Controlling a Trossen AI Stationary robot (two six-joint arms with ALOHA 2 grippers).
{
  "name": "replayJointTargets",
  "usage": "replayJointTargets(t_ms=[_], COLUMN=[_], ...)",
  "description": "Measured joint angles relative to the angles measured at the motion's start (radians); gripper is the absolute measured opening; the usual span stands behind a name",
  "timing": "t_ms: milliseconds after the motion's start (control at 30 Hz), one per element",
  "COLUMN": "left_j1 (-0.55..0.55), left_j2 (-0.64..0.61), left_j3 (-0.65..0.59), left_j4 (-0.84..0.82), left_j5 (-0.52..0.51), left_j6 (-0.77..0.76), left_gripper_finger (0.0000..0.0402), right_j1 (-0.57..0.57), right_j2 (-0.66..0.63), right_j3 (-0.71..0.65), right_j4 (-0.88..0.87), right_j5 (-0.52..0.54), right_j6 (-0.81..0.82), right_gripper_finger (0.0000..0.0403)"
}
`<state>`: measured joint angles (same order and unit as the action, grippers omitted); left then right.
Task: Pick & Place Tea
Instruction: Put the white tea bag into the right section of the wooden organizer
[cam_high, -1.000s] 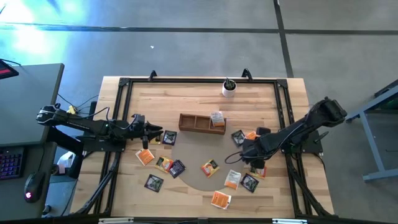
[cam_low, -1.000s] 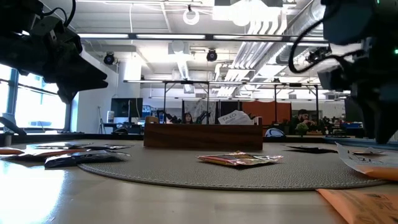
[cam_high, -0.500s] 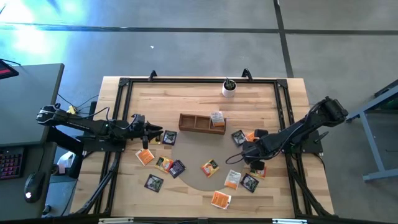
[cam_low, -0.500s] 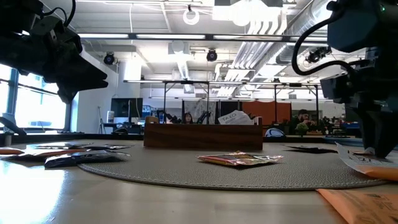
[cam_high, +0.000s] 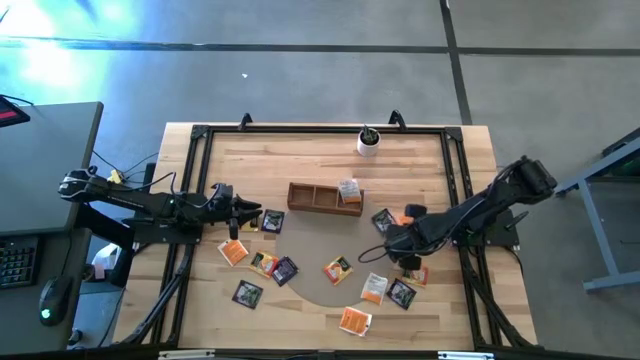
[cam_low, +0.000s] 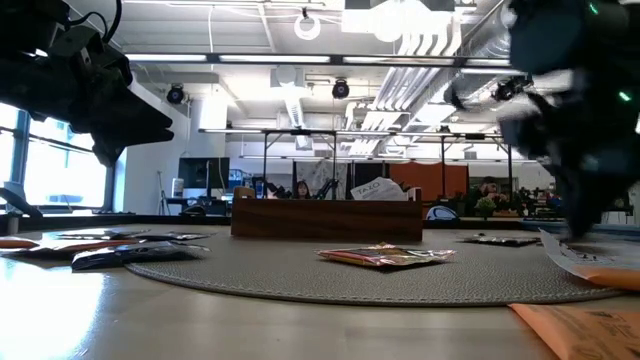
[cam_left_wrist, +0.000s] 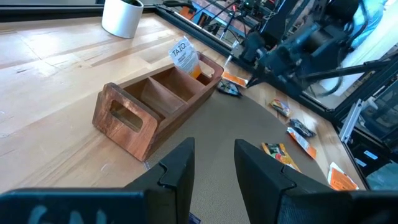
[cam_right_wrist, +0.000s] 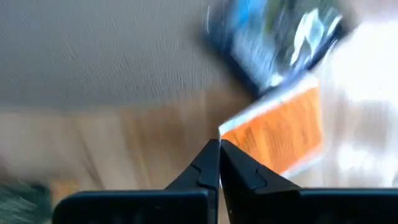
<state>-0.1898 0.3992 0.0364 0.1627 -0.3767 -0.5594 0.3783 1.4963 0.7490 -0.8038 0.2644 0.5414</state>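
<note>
From above, the table (cam_high: 330, 140) is pale wood planks inside a black metal frame, with a rounded grey mat (cam_high: 320, 250) at its middle. On the mat's far edge stands a long wooden box (cam_high: 322, 197) with compartments; one whitish sachet (cam_high: 349, 190) stands upright in its right end. The tea sachets (cam_high: 338, 269), small flat squares in orange, dark and yellow, lie scattered over the mat and the planks in front of the box. A small white cup (cam_high: 368, 143) with a plant sits near the far rail. The left gripper (cam_high: 252, 215) hangs at the mat's left edge beside a dark sachet (cam_high: 272, 221). The right gripper (cam_high: 393, 243) is low over the cluster of sachets on the right.

The level view shows the mat's woven grain and a glossy crinkled sachet (cam_low: 386, 256) lying flat before the box (cam_low: 326, 217); the right arm (cam_low: 575, 110) is blurred, hiding the sachets below it.

The left wrist view shows the box's cut-out handle (cam_left_wrist: 126, 116) and dividers, and the printed whitish sachet (cam_left_wrist: 184, 57) leaning in the end compartment. The left gripper's fingers (cam_left_wrist: 180, 176) stand apart with nothing between them.

The right wrist view alone shows that gripper's tips (cam_right_wrist: 219, 163) pressed together, just before an orange sachet (cam_right_wrist: 278, 134) lying partly under a dark blue one (cam_right_wrist: 273, 40); whether they pinch its corner cannot be told.
</note>
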Motion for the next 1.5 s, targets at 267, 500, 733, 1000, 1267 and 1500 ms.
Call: replayJointTargets(t_ms=[267,500,733,1000,1267,1500], left_j1=[0.000,0.000,0.000,0.000,0.000,0.000], left_j2=[0.000,0.000,0.000,0.000,0.000,0.000], left_j3=[0.000,0.000,0.000,0.000,0.000,0.000], left_j4=[0.002,0.003,0.002,0.001,0.000,0.000], left_j5=[-0.001,-0.001,-0.002,-0.004,-0.004,-0.003], left_j6=[0.000,0.000,0.001,0.005,0.005,0.005], left_gripper_finger=[0.0112,0.0112,0.0112,0.0112,0.0112,0.0112], right_j1=[-0.008,-0.118,-0.288,-0.413,-0.472,-0.508], right_j2=[-0.001,-0.003,-0.003,-0.003,-0.003,-0.003], right_j3=[0.270,0.365,0.365,0.365,0.365,0.365], right_j4=[0.040,0.233,0.263,0.218,0.129,0.135], right_j5=[0.142,0.102,-0.034,-0.196,-0.194,-0.203], right_j6=[-0.167,-0.461,-0.585,-0.609,-0.628,-0.677], right_gripper_finger=[0.0003,0.0002,0.0001,0.0001,0.0001,0.0005])
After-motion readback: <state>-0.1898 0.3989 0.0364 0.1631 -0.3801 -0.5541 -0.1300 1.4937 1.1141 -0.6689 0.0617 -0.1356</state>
